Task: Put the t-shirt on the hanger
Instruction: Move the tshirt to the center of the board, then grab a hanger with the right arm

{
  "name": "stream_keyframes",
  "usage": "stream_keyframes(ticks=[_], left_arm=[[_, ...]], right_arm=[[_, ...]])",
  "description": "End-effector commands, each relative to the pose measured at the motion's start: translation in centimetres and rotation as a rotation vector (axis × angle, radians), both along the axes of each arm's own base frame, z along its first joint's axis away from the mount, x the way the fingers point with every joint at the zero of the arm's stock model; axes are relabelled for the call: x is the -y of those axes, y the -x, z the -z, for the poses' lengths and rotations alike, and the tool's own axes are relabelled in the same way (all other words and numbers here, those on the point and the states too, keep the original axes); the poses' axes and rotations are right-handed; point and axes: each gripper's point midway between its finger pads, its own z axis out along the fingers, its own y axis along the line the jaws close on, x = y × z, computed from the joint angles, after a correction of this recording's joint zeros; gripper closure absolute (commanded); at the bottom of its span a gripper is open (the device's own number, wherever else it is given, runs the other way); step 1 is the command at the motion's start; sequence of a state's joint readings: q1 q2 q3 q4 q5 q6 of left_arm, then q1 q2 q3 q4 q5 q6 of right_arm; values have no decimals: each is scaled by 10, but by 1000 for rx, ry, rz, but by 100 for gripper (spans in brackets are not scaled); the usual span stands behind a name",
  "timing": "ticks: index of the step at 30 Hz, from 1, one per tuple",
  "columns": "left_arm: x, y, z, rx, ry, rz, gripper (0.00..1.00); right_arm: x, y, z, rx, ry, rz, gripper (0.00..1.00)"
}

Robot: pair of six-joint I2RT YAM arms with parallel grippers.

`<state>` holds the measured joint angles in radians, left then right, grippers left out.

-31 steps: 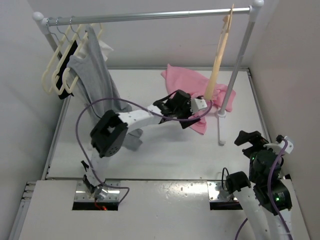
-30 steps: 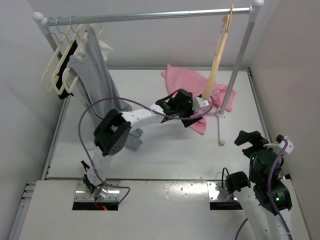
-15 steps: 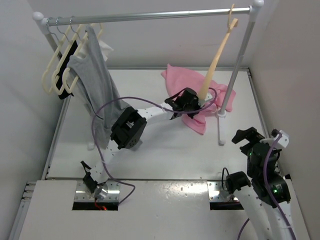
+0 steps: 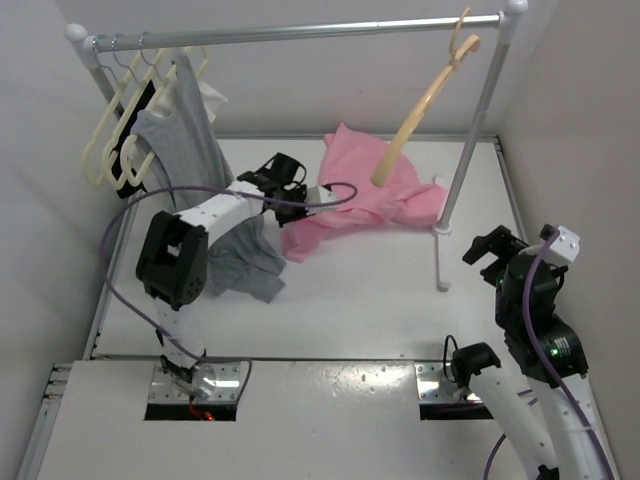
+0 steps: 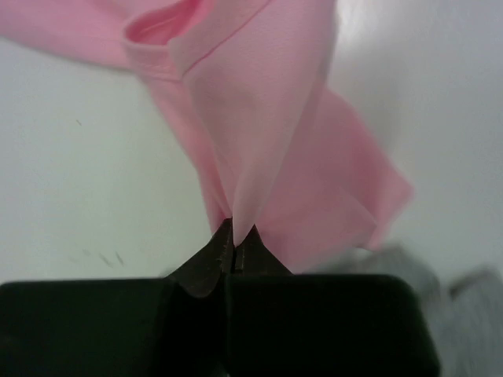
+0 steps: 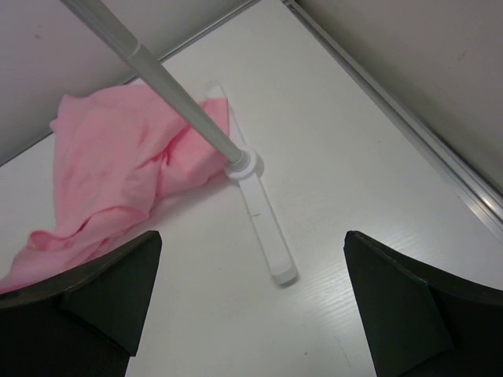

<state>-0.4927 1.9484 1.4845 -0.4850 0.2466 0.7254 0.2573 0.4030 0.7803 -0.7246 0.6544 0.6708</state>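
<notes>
Left gripper [image 5: 233,232] pinches a fold of the t-shirt [image 5: 263,102]; right gripper [image 6: 251,310] stands wide open.

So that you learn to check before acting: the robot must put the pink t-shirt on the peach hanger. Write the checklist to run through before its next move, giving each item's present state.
1. Left gripper has a hold, jaws shut on the t-shirt: ok.
2. Hanger hooked on the rail: ok, though it hangs tilted.
3. Right gripper open and holding nothing: ok.
4. T-shirt spread out: not ok, it lies bunched on the table.
5. Cloth clear of the rack post: not ok, it lies right at the post's base.
6. Neck opening found and reachable: cannot tell.
</notes>
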Motion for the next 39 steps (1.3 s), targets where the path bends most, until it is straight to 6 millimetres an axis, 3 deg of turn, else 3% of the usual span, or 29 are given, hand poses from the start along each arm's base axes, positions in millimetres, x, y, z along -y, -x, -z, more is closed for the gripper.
stream_keyframes(ticks=[1,3,4,5,6,8,9,10,11,12,13,14,15,19,21,22,23,28,30,33,35,36,39], left_arm=[[-54,74,9,-120,-256,372,100],[-76,115,19,-245,-318,459,100],[-84,122,22,-258,-332,497,100],[-90,133,29,-289,-339,501,96],[-92,138,27,-278,-341,516,95],[-98,148,27,-265,-351,569,90],[-104,159,36,-272,-358,595,82],[-105,162,28,-223,-354,611,76],[-104,167,28,-200,-356,633,70],[-108,169,28,-179,-364,628,66],[-105,174,31,-163,-360,627,52],[-103,175,25,-148,-342,577,48],[-100,174,22,-143,-325,554,46],[-88,165,3,-164,-184,393,42],[-82,150,-13,-165,-89,284,41],[-75,152,-22,-172,-28,275,41],[-74,153,-26,-180,4,251,41],[-63,155,-38,-206,96,180,38],[-64,151,-38,-201,93,150,38],[-65,150,-34,-186,81,131,38],[-68,152,-32,-184,69,124,38],[-70,152,-29,-184,61,119,38],[-71,154,-23,-196,60,111,38]], right_arm=[[-17,-22,-33,113,6,-97,0],[-32,-34,-38,108,36,-192,0],[-37,-38,-53,139,42,-220,0],[-46,-46,-52,102,75,-279,0],[-49,-48,-73,131,90,-305,0],[-58,-53,-83,88,120,-369,0],[-59,-52,-111,119,141,-383,0],[-63,-61,-105,50,152,-401,0],[-67,-64,-113,47,148,-419,0],[-68,-64,-138,86,155,-430,0],[-71,-68,-146,87,162,-440,0],[-75,-77,-149,77,160,-450,0],[-77,-78,-168,116,156,-462,0],[-96,-88,-212,225,122,-533,0],[-105,-89,-238,287,107,-573,0],[-117,-98,-238,276,84,-619,0],[-125,-98,-258,329,53,-644,0],[-166,-131,-269,365,-126,-765,0],[-168,-141,-268,367,-173,-740,0],[-168,-148,-277,403,-242,-708,11],[-170,-156,-271,410,-298,-692,17],[-171,-155,-281,464,-316,-696,19],[-174,-165,-269,471,-376,-681,19]])
